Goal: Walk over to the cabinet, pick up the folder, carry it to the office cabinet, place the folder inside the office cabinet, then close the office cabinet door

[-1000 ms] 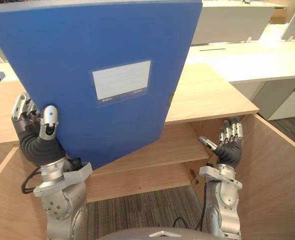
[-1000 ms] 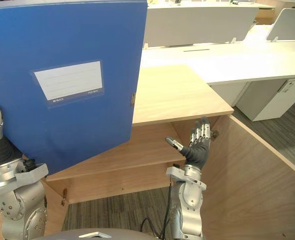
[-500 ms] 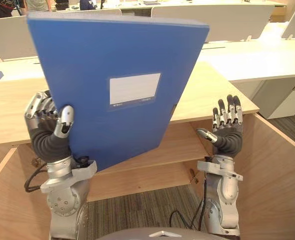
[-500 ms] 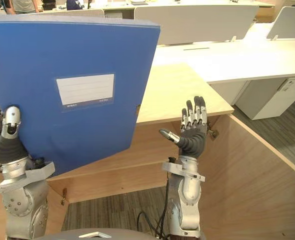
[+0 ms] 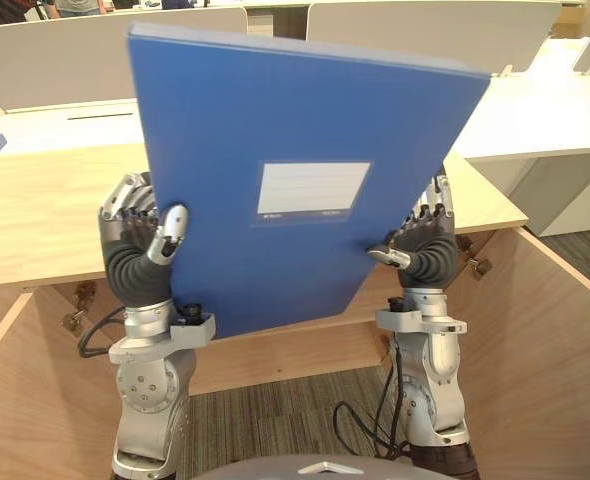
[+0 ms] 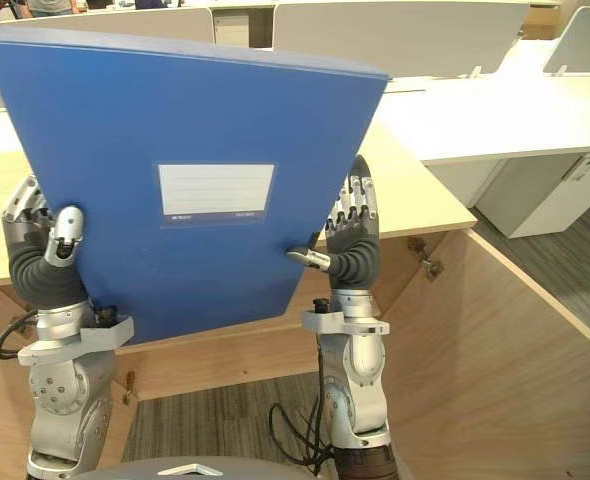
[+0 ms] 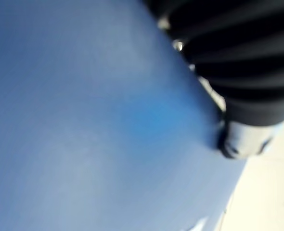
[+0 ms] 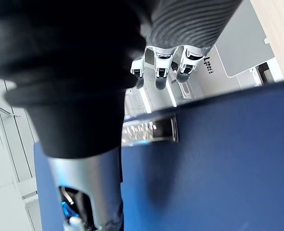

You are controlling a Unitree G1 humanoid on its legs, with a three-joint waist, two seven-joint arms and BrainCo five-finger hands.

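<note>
The blue folder (image 5: 295, 150) is up off any surface, upright and tilted, filling the middle of the frame with its white label (image 5: 313, 188) facing the camera. At its lower left corner the left hand (image 5: 135, 260) grips it, thumb pressed on the front face and fingers curled behind. At its lower right edge the right hand (image 5: 430, 255) stands with fingers straight up behind the folder and its thumb lying across the front, so the edge sits between them; it looks more like a steadying touch than a clamp. The right wrist view shows a metal clasp (image 8: 149, 131) on that edge.

Picking up and carrying appear done. Still left, as I judge it: lowering the folder into the cabinet, letting go, and closing the door.

Behind and below the folder is a cabinet with a pale wood top (image 5: 35, 210). Its doors stand open, one at lower right (image 5: 555, 380) and one at lower left (image 5: 15, 400), with a shelf (image 6: 225, 360) below the folder. Grey carpet (image 5: 275, 420) covers the floor. White desks (image 5: 545, 110) and partitions (image 5: 55, 60) line the top of the frame.
</note>
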